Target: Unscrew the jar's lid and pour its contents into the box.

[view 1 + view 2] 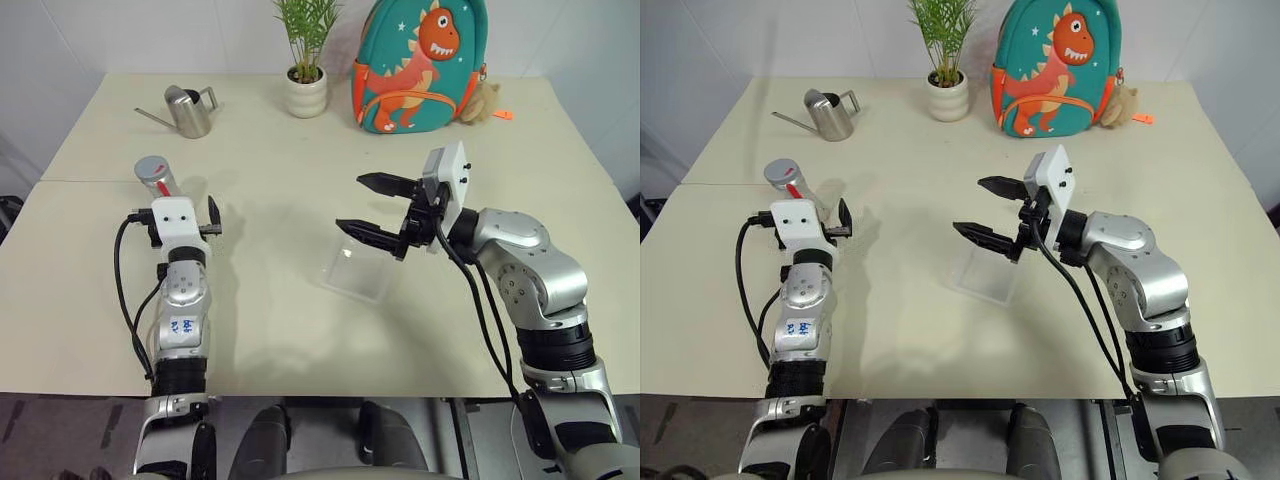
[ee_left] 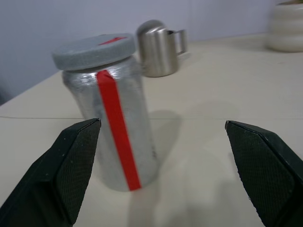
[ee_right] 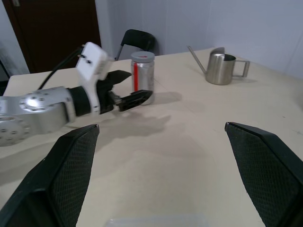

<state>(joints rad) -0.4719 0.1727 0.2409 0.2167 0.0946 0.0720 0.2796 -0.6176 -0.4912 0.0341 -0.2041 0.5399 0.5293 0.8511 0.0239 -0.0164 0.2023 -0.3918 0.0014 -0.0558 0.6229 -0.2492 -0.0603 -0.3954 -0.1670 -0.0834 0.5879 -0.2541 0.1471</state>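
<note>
left pincer wide open, empty, just short of upright jar, lid on top

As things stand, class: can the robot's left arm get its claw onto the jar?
Probably yes. The left claw is open and sits just short of the upright jar, whose lid is on. Nothing lies between them, though the jar stands slightly off to one side.

We note a silvery jar with a red stripe, grey lid red-marked. Box clear. Counter pale beige. Backpack teal with an orange dinosaur. Watering can steel; pot cream, plant green.
</note>
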